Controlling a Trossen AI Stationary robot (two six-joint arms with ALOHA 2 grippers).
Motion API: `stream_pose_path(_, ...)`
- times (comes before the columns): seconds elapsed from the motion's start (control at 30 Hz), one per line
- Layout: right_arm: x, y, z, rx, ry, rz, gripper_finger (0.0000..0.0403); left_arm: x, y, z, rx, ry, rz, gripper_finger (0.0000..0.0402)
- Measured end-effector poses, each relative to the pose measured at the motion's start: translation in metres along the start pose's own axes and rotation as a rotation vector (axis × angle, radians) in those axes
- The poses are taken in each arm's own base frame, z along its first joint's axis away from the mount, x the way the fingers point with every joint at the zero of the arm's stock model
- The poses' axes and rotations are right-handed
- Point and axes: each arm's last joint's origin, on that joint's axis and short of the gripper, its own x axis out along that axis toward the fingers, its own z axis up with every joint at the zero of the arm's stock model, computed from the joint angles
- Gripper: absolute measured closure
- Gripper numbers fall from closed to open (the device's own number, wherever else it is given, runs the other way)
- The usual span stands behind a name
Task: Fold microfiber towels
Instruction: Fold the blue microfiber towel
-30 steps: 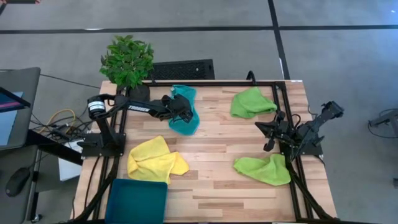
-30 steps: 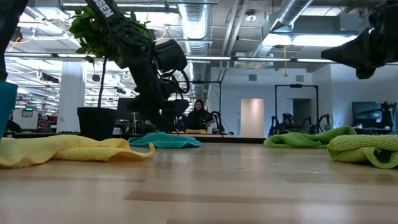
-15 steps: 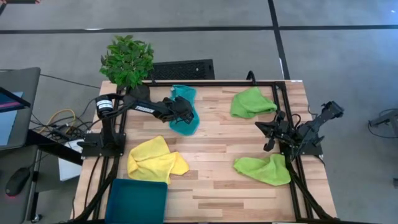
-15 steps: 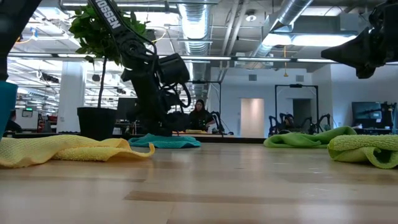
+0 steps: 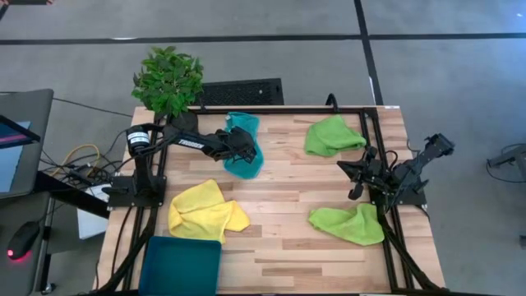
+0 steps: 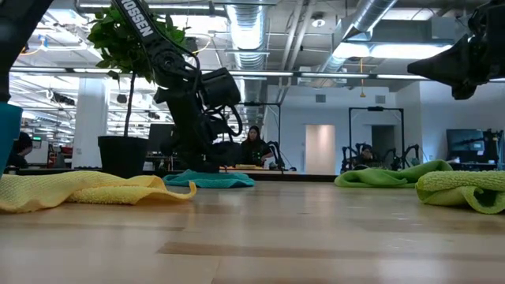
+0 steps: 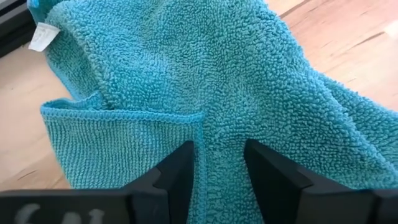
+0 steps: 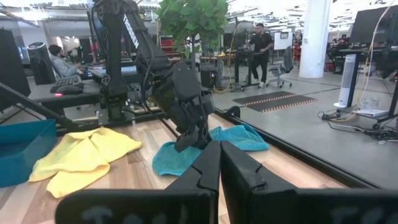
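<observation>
A light wooden table (image 5: 279, 177) with a black frame fills the middle of the high view. 4 towels lie on it: a teal towel (image 5: 243, 161) at upper centre-left, a yellow towel (image 5: 205, 212) at lower left, 1 lime green towel (image 5: 332, 134) at upper right and a second lime green towel (image 5: 347, 224) at lower right. A dark teal tray (image 5: 181, 265) sits at the lower left corner.

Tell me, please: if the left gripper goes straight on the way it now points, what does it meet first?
Most likely the teal towel. The left gripper points down at it, open, fingers either side of a raised fold; whether they already touch the cloth is unclear.
</observation>
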Motion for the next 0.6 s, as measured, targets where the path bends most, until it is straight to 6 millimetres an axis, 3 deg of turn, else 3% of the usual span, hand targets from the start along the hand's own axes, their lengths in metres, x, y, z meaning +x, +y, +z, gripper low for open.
stream_pose_path(0.1,0.0000,0.0000,0.0000,0.000,0.000,0.000,0.0367,0.0002,0.0001,0.0000,-0.002,0.001,-0.001,0.0285)
stream_pose_path(0.33,0.0000,0.0000,0.0001,0.000,0.000,0.000,0.0367,0.0005,0.0008,-0.0007,0.022,-0.009,0.029,0.0392)
stream_pose_path(0.6,0.0000,0.0000,0.0003,0.001,0.000,0.000,0.0367,-0.0072,0.0003,0.0048,0.054,0.031,0.027,0.0391)
